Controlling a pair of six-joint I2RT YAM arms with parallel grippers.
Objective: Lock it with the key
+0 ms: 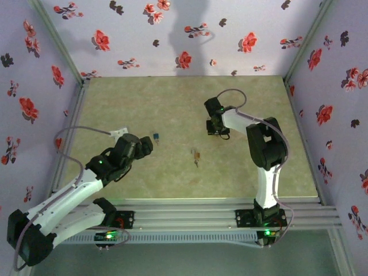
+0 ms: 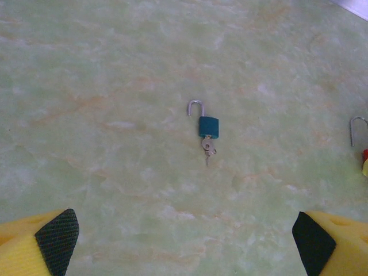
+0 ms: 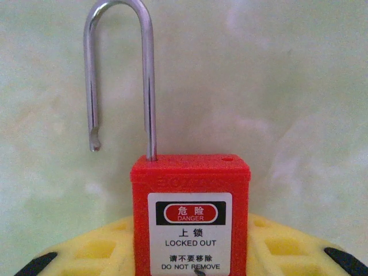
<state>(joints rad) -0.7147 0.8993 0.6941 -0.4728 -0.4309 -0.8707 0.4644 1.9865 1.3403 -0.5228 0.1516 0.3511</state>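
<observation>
Red padlock stands upright in the right wrist view, between the yellow fingers of the right gripper, just right of the middle of the table. Its label faces the camera. The shackle is raised, with its free end out of the body and turned away from the hole in the top face, so the lock is open. The fingers meet the body on both flanks; whether they press firmly cannot be told.

Handling, as judged: the plastic body is stiff, light and smooth-sided, so it may twist under a loose hold. Grip the two flat flanks low down, leaving the shackle and the bottom face clear. Do not hold by the steel shackle, which is thin, round and slick.

A blue padlock lies flat on the table ahead of the left gripper, apart from it. Its shackle is open and a key sits at its lower end, apparently in the keyhole. It is small and light and will likely slide if pushed; the key is thin and easily knocked. The left fingers stand wide apart, holding nothing
</observation>
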